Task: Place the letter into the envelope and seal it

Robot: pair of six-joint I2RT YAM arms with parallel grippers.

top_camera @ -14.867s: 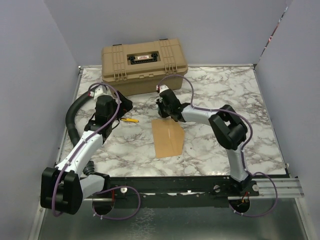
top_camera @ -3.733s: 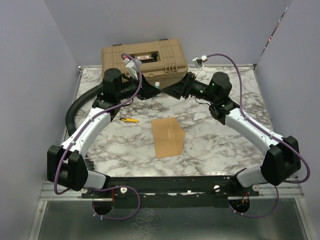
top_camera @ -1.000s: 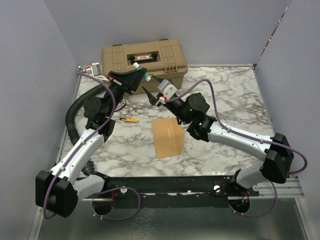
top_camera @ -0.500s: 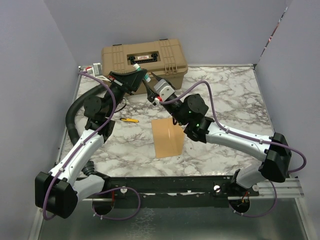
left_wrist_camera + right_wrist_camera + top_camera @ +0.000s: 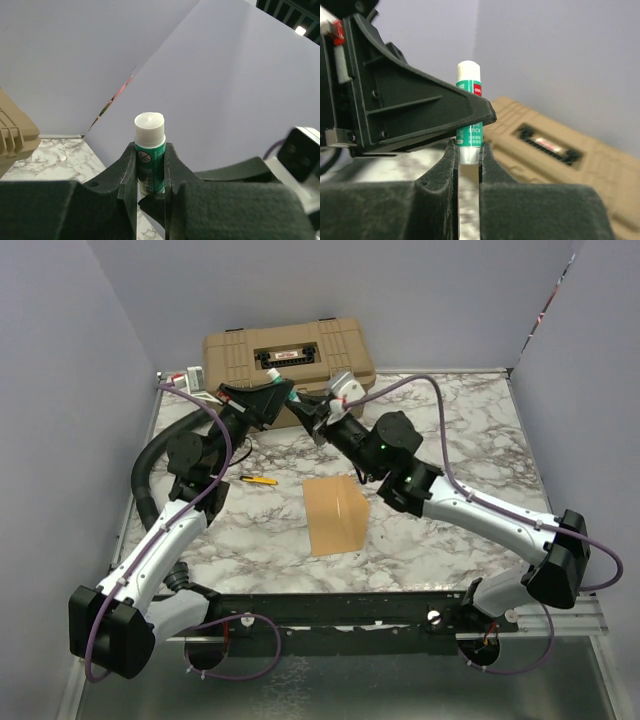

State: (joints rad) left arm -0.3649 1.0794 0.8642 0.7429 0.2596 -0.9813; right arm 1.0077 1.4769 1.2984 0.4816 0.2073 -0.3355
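Observation:
The kraft-brown envelope [image 5: 335, 517] lies flat on the marble table in front of both arms, its right edge lifted a little. The letter is not visible as a separate sheet. Both grippers are raised in the air near the tan case, well behind the envelope. My left gripper [image 5: 150, 172] [image 5: 281, 392] is shut on the green body of a glue stick [image 5: 149, 150], whose white end pokes out past the fingertips. My right gripper [image 5: 469, 150] [image 5: 313, 412] meets it from the other side, shut on the other white end of the glue stick [image 5: 469, 100].
A big tan plastic case [image 5: 288, 358] stands at the back of the table, just behind the grippers. A small yellow object [image 5: 260, 480] lies left of the envelope. Purple walls close in the left, back and right sides.
The right gripper has swung up and left to the glue stick held by the left gripper and closed on its end. The left arm has risen and closed its gripper on the glue stick; the envelope has stayed put.

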